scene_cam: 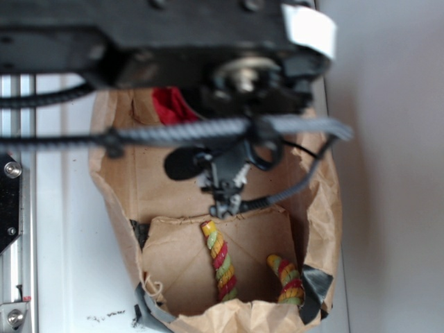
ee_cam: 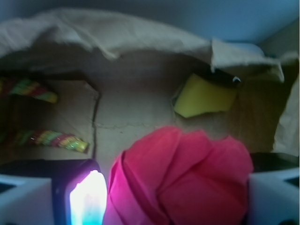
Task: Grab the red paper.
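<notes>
- Although the arm blocks most of the exterior view, the red paper is seen as a small red patch at the far end of the brown paper bag, just under the arm's black housing.
- In the wrist view the red paper fills the lower centre, sitting between the two white fingers of the claw — one at the left edge, one at the right.
- Claw state: spread apart, fingers bracketing the wad. Contact on the right side looks close, but whether the pads press it cannot be told.
- The bag is standing upright on the white tabletop with its mouth open, presumably so the contents can be reached from above.
- A yellow sponge is lodged against the bag's far wall, well apart from the wad; not the target.
- Two striped rope pieces lie at the opposite end of the bag, clear of the claw.
- Judgement: positioning appears done — whether the claw has closed on the wad cannot be told. Soft tissue is expected to crush, so a full squeeze may be needed.
</notes>
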